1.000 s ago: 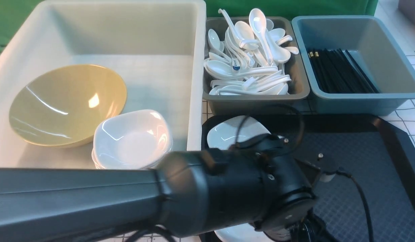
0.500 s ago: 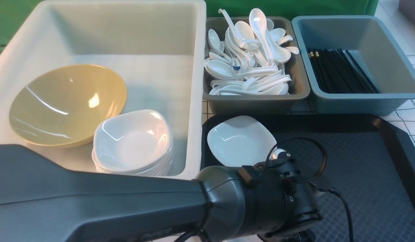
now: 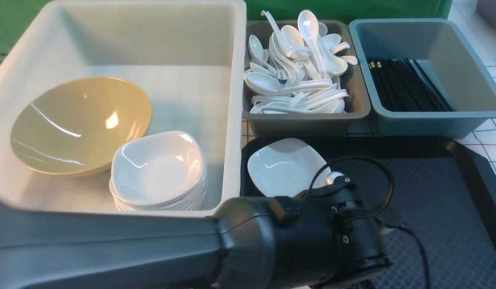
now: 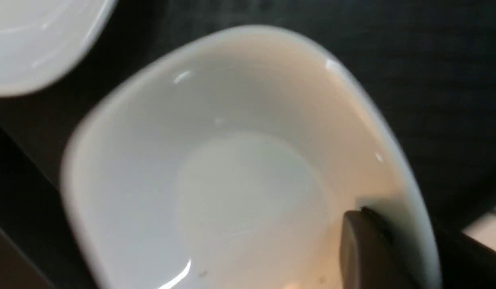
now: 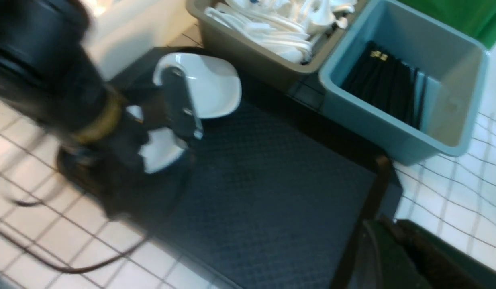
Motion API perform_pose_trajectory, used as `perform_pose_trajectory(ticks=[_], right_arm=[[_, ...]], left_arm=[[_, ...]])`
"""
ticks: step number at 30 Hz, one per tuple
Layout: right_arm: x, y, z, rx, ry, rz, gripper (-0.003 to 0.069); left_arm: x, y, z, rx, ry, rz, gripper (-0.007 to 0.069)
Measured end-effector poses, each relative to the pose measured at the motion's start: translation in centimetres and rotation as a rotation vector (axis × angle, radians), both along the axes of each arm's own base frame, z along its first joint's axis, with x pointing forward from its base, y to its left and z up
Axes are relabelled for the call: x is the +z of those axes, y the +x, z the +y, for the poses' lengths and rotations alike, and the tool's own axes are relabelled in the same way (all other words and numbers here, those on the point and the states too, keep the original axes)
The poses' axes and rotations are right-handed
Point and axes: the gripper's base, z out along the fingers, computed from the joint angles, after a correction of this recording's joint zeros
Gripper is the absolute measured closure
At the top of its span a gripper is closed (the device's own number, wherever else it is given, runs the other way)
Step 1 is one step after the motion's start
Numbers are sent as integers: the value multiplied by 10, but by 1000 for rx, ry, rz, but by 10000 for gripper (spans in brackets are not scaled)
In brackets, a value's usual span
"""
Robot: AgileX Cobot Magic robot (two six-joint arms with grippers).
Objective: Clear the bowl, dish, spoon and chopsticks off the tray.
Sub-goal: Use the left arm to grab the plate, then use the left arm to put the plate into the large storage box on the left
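Observation:
My left gripper (image 4: 392, 218) stands over the near left part of the black tray (image 3: 432, 188). One finger (image 4: 364, 245) is inside a white squarish dish (image 4: 231, 172), pressed to its rim; the other finger is hidden outside the rim. In the right wrist view this gripper (image 5: 171, 132) holds the dish (image 5: 159, 150). A second white dish (image 3: 286, 166) lies at the tray's far left corner. The yellow bowl (image 3: 81, 124) rests in the white bin. My right gripper (image 5: 390, 220) is shut and empty over the tray's right edge.
The big white bin (image 3: 231, 100) also holds a stack of white dishes (image 3: 157, 170). A grey bin (image 3: 356, 100) holds several white spoons. A blue bin (image 3: 472, 108) holds black chopsticks (image 3: 404, 84). My left arm (image 3: 151, 249) hides the tray's near left part.
My left wrist has sunk lower and back over the near dish, uncovering the far dish. The near dish, seen at the bottom edge before, is now hidden behind the wrist.

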Motion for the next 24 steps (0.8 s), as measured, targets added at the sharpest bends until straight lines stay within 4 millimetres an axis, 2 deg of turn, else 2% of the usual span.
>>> perform_pose_trajectory(ticks=[2, 3, 6, 9, 10, 12, 13, 15, 19, 21, 24], right_arm=[[0, 0, -1, -6, -6, -1, 614], [0, 0, -1, -7, -7, -1, 614], [0, 0, -1, -7, -7, -1, 614], [0, 0, -1, -9, -9, -2, 614], [0, 0, -1, -9, -9, -2, 614], [0, 0, -1, -7, -7, -3, 614], [0, 0, 1, 5, 3, -5, 614], [2, 0, 5, 50, 24, -23, 614], [13, 1, 18, 197, 80, -127, 614], [16, 5, 23, 245, 96, -151, 614], [18, 14, 28, 273, 111, -137, 614]], left_arm=[[18, -6, 1, -7, -63, -7, 610], [38, -11, 2, -10, -129, -12, 609], [74, -15, 5, -26, -242, -49, 609], [97, -17, 9, -45, -304, -82, 609], [113, -19, 15, -61, -335, -111, 609], [122, -19, 18, -71, -340, -131, 609], [137, -19, 27, -79, -332, -170, 609], [153, -17, 43, -69, -308, -222, 609], [182, 1, 96, 50, -235, -310, 609], [185, 14, 124, 118, -186, -336, 609], [176, 35, 159, 173, -91, -371, 609]])
